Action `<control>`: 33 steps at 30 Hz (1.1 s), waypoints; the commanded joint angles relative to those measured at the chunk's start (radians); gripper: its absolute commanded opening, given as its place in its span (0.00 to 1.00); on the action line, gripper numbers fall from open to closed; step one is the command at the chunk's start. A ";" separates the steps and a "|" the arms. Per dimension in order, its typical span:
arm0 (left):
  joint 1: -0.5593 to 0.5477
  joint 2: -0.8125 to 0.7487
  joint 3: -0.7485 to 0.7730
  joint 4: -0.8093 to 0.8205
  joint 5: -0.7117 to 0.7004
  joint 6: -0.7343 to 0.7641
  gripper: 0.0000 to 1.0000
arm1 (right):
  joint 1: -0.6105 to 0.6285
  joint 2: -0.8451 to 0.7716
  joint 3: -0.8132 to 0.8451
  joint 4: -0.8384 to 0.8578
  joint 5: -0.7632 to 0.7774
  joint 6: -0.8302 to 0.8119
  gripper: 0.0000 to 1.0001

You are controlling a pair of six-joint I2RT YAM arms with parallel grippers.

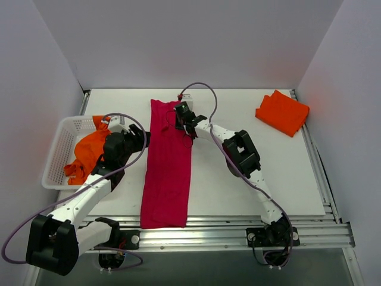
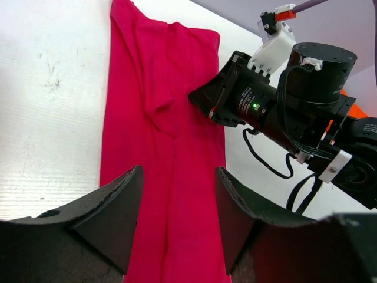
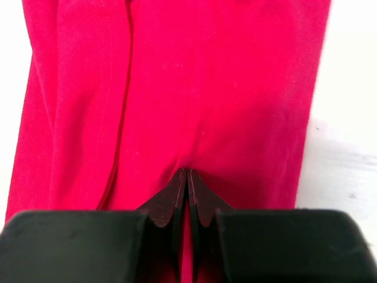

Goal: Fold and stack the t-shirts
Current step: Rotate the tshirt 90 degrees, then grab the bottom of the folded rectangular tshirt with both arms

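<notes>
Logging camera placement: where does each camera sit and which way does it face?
Top external: high behind the bases, looking down on the table; left arm, right arm show.
Left wrist: low over the crimson t-shirt; open left gripper shows.
Right wrist: close above the crimson t-shirt; right gripper pinches it.
Shared: all show the crimson t-shirt.
</notes>
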 commanded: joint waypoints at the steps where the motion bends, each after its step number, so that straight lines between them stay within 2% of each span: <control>1: -0.008 -0.018 -0.019 0.081 -0.040 -0.018 0.60 | -0.022 0.052 0.057 -0.016 -0.026 0.026 0.00; 8: -0.009 0.031 -0.017 0.113 -0.058 -0.007 0.57 | -0.120 0.150 0.145 -0.036 0.008 0.083 0.00; 16: -0.011 0.123 -0.002 0.171 -0.054 0.005 0.56 | -0.207 0.265 0.344 -0.030 -0.075 0.066 0.00; 20: -0.011 0.159 0.004 0.188 -0.052 0.008 0.55 | -0.223 0.292 0.370 0.056 -0.136 0.047 0.01; 21: -0.011 0.165 0.004 0.194 -0.052 0.010 0.55 | -0.226 0.292 0.367 0.077 -0.144 0.041 0.06; 22: -0.011 0.169 0.004 0.196 -0.054 0.011 0.55 | -0.227 0.295 0.366 0.096 -0.178 0.037 0.14; 23: -0.011 0.180 0.006 0.200 -0.054 0.011 0.54 | -0.229 0.293 0.363 0.136 -0.208 0.018 0.40; 24: -0.011 0.185 0.006 0.205 -0.055 0.011 0.54 | -0.229 0.292 0.361 0.154 -0.222 0.009 0.52; 25: -0.011 0.192 0.006 0.207 -0.054 0.011 0.54 | -0.227 0.286 0.361 0.167 -0.232 0.000 0.69; 28: -0.011 0.202 0.012 0.216 -0.054 0.013 0.54 | -0.221 0.223 0.329 0.216 -0.238 -0.043 0.83; 32: -0.012 0.188 0.021 0.216 -0.063 0.028 0.54 | -0.203 0.038 0.167 0.341 -0.200 -0.100 0.86; 33: -0.012 0.179 0.024 0.211 -0.069 0.031 0.54 | -0.198 -0.005 0.080 0.361 -0.181 -0.115 0.86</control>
